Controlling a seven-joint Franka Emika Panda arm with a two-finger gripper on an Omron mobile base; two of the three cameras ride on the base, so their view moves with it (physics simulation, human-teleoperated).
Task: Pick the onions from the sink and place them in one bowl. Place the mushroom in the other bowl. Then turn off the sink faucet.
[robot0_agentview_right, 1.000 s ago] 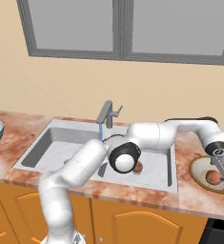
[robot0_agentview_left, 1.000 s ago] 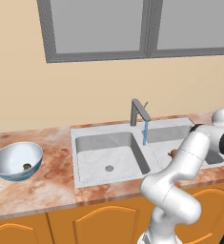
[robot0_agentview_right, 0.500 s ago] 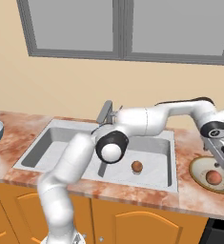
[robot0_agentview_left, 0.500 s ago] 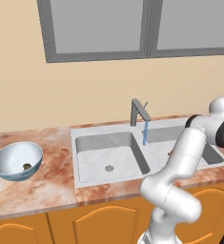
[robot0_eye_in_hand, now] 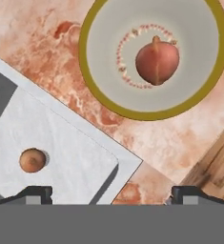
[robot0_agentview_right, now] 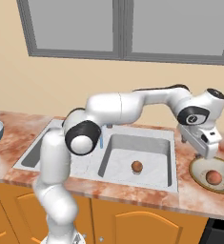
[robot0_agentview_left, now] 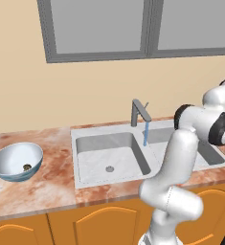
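My arm (robot0_agentview_right: 118,107) is glossy white, thick rounded tube segments w/ bulbous elbows. Joints end in white caps ringed in black, one big round one at the elbow (robot0_agentview_right: 83,139), another on the wrist (robot0_agentview_right: 195,116). Gripper (robot0_agentview_right: 202,144) body is a pale grey-white block. Fingertips (robot0_eye_in_hand: 35,193) are small, dark grey, squared off. No cables visible, but a small logo shows on the wrist.

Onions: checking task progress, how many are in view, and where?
2. One onion lies in the tan bowl on the counter; the other onion sits in the sink, right basin. None seems hidden.
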